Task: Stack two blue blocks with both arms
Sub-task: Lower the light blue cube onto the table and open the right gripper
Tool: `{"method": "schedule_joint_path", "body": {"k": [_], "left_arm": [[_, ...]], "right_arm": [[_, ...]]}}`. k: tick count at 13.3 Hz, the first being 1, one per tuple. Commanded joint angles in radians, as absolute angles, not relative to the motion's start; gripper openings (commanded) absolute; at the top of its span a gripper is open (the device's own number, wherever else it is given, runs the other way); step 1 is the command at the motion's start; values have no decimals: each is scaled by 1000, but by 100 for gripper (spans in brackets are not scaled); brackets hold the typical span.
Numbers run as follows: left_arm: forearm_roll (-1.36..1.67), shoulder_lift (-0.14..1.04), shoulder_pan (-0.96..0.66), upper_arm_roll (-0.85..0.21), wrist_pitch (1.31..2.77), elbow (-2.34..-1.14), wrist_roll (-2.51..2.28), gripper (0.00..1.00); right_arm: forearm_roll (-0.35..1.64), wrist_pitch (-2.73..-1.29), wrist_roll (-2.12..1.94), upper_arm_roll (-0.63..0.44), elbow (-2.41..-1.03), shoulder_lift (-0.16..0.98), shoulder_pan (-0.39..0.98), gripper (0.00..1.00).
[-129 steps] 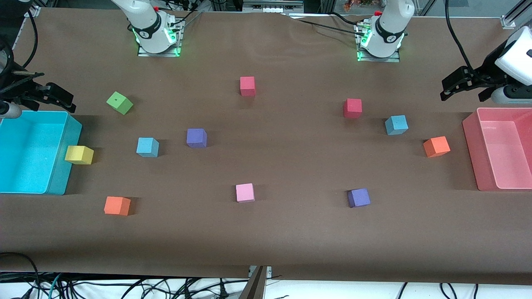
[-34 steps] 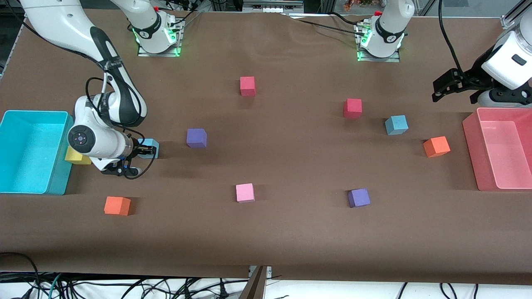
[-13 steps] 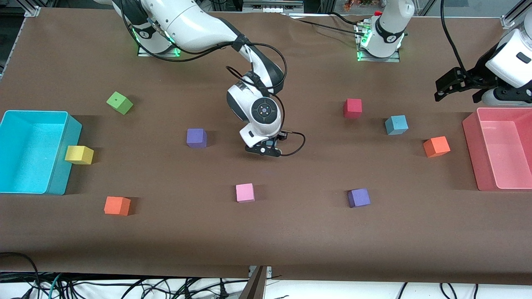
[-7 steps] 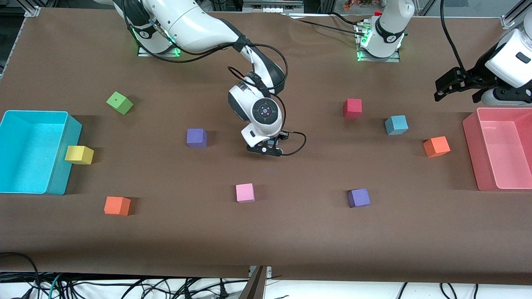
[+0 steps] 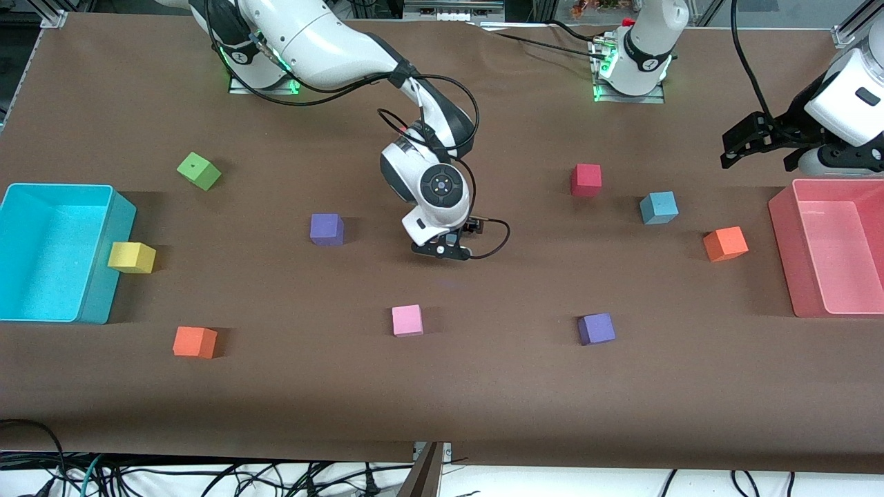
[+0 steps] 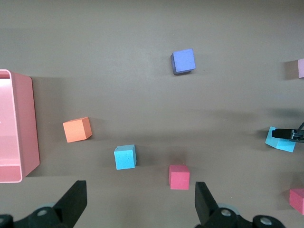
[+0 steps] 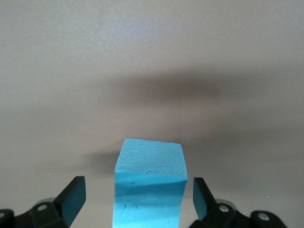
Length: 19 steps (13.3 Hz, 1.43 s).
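Observation:
One blue block [image 7: 149, 185] stands between the fingers of my right gripper [image 7: 135, 199], with a gap on each side. That gripper [image 5: 442, 250] is open and low over the middle of the table, where it hides the block in the front view. The same block shows in the left wrist view [image 6: 280, 140]. The other blue block [image 5: 658, 207] sits on the table toward the left arm's end, also seen in the left wrist view [image 6: 125, 156]. My left gripper [image 5: 760, 141] is open and empty, and waits up in the air beside the pink bin [image 5: 784, 255].
A red block [image 5: 585, 179] lies beside the second blue block, and an orange one [image 5: 724, 243] lies nearer the camera. Purple blocks [image 5: 326, 228] [image 5: 596, 328], a pink block [image 5: 407, 320], orange [image 5: 194, 342], yellow [image 5: 131, 257] and green [image 5: 198, 170] blocks lie around. A cyan bin [image 5: 103, 276] stands at the right arm's end.
My right arm took the blue block from beside the cyan bin and carried it to the middle of the table. In the last second it barely shifted. The left arm stayed put.

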State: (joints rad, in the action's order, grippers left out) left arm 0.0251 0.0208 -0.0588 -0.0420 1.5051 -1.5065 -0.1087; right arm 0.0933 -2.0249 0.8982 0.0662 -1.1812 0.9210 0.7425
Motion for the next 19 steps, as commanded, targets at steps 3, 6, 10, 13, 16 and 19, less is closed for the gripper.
{"method": "schedule_joint_path", "body": {"k": [3,6,10,13,16,19], "left_arm": [[5,29,-58,-46,1496,-1500,-110,100],[5,32,-57,-43,1499,-1505,-109,100],[5,22,-20,-35,1606,-1615,-101,100],[5,-6,-18,1,1699,-1721,-95,100],[5,-23,-18,3,1759,-1790,-97,100],[2,-26,-8,18,1879,-1900,-97,100]], "right_arm": [[109,-2002,789,57,-1158,861,735,100],[109,-1980,503,52,-1204,822,724,100],[114,-1951,203,57,-1313,723,666,100],[204,-1913,-133,51,-1371,678,608,100],[318,-2085,-418,51,-1599,568,568,100],[494,-2334,-703,52,-1782,514,558,100]]}}
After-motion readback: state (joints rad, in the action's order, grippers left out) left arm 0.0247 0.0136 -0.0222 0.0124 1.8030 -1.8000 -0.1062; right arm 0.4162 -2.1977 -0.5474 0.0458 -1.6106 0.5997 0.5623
